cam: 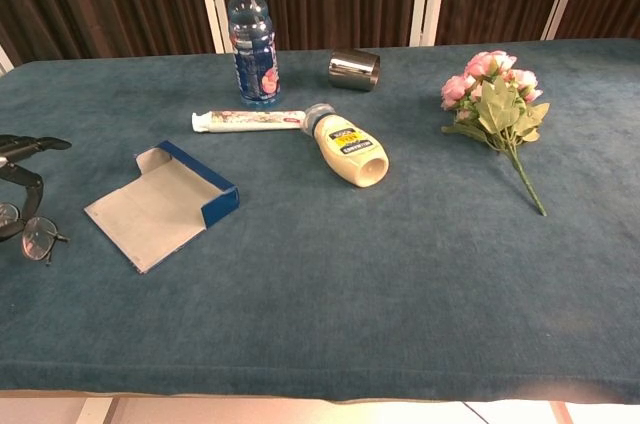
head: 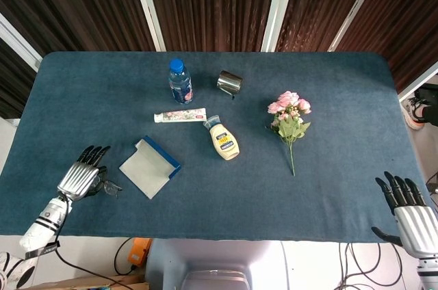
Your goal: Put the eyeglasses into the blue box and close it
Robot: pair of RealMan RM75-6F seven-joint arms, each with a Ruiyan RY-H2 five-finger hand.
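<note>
You have one table point(head: 356, 98) under a blue cloth, and on it one of each thing: a bunch of pink flowers point(head: 290, 120), the blue box point(head: 150, 166), a water bottle point(head: 180, 81), a yellow squeeze bottle point(head: 222, 140), a toothpaste tube point(head: 180, 116), a steel cup point(head: 229, 83) and the eyeglasses point(cam: 33, 236).

The blue box lies open just beyond your left hand's fingertips, its pale flap spread flat toward the table's near edge. The toothpaste tube, squeeze bottle, water bottle and cup lie further out past it; the flowers lie well apart, in the stretch between your two hands.

Your left hand point(head: 79, 178) covers most of the eyeglasses in the head view. The chest view cuts both off at its left edge: only dark fingers point(cam: 22, 156) and one whole lens and part of the other show. The eyeglasses sit directly under those fingers at the table's near left corner, one lens sticking out on the box side. The fingers curl down over the frame and appear to touch it, but you cannot tell whether they actually grip it.

Your right hand point(head: 408, 212) hangs off the near right corner, partly cut by the picture edge, fingers straight, spread and holding nothing.
</note>
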